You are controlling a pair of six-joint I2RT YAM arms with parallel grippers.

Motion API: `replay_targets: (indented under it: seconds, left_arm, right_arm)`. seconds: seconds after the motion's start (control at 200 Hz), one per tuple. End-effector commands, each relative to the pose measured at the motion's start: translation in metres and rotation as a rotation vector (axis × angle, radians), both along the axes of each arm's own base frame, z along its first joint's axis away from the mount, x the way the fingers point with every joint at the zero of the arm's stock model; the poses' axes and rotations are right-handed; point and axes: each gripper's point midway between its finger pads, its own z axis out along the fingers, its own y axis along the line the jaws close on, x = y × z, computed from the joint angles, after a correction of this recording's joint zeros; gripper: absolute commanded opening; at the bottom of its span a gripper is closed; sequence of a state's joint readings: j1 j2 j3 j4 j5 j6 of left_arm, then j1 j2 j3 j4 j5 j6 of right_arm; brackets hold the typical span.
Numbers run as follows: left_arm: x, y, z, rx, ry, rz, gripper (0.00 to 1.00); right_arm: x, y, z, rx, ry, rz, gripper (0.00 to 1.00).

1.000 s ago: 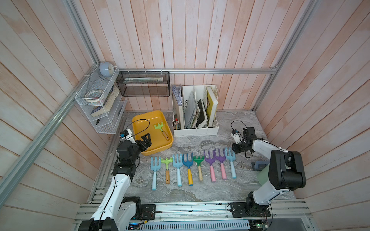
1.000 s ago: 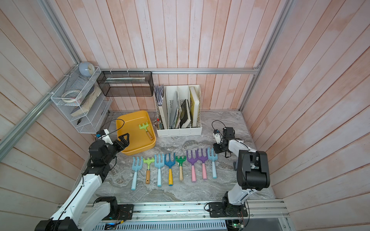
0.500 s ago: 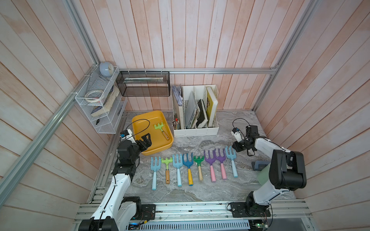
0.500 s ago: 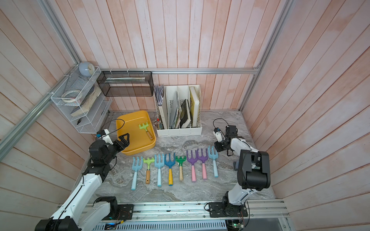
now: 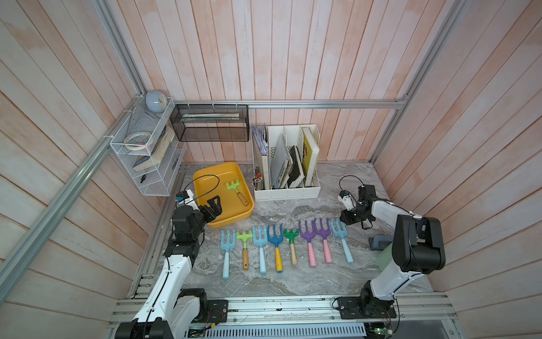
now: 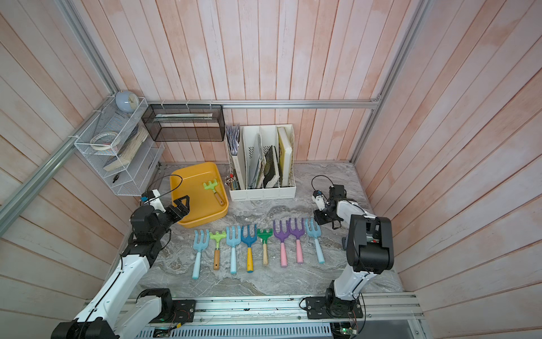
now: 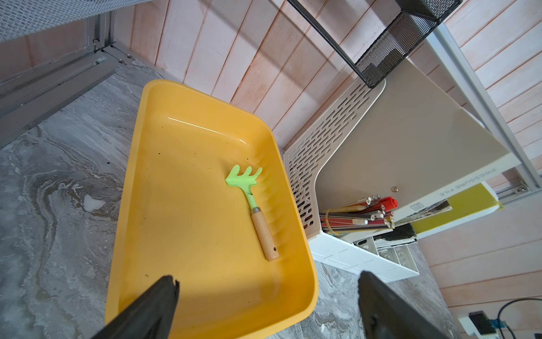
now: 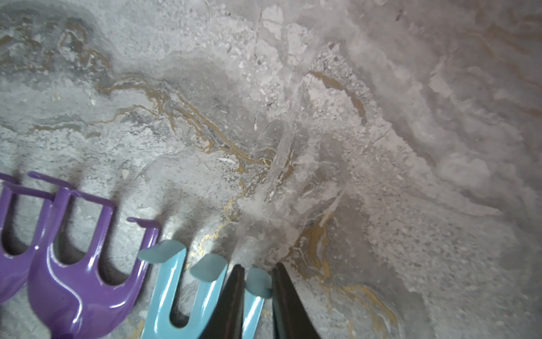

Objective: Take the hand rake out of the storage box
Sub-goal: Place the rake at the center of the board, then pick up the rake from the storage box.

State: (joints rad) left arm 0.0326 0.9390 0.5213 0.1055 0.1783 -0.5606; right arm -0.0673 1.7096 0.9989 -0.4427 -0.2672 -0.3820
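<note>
Hand rake [image 5: 237,192] lies in storage box [image 5: 228,173], bench [image 5: 293,281] far-left corner; left gripper [image 5: 212,202], jaws wide, must next reach its handle. Right gripper [image 8: 258,270] straddles 1 tine of blue fork [image 8: 164,293]; grip unclear.

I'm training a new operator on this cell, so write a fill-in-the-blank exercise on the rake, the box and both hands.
1. The hand rake with the wooden handle lies inside the ____ storage box.
2. On the table, the row of garden tools counts ____ pieces.
3. The left hand, poised at the box's rim, is ____.
4. The right hand straddles a tine of a fork coloured ____.
Missing words: yellow; eight; open; light blue.
</note>
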Motion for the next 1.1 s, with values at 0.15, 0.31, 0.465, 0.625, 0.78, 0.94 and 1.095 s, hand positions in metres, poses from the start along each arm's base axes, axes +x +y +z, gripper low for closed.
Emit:
replay_targets:
  seconds: [0.15, 0.31, 0.465, 0.625, 0.78, 0.94, 1.095]
  left_arm:
    - [0.0, 0.0, -0.002, 0.005, -0.011, -0.006, 1.0]
    - [0.001, 0.0, -0.003, 0.005, -0.009, -0.006, 1.0]
    - [0.007, -0.001, -0.01, -0.001, 0.002, -0.018, 1.0]
    - [0.037, -0.015, -0.031, -0.023, 0.111, -0.094, 1.0]
    - [0.077, -0.037, -0.059, 0.134, 0.3, -0.081, 0.85]
    - [0.126, -0.057, -0.1, 0.128, 0.485, -0.108, 0.57]
    - [0.151, -0.074, -0.131, 0.17, 0.587, -0.106, 0.56]
  right_arm:
    - [0.004, 0.003, 0.008, 0.035, 0.015, -0.036, 0.37]
    - [0.008, 0.003, 0.022, 0.057, -0.01, -0.085, 0.46]
    - [0.021, 0.008, 0.093, 0.161, -0.202, -0.22, 0.98]
    - [0.031, 0.009, 0.198, 0.273, -0.522, -0.391, 0.98]
    - [0.01, 0.033, 0.245, 0.488, -0.683, -0.319, 0.98]
    - [0.003, 0.036, 0.226, 0.483, -0.655, -0.327, 0.98]
    - [-0.008, 0.032, 0.209, 0.442, -0.657, -0.332, 0.98]
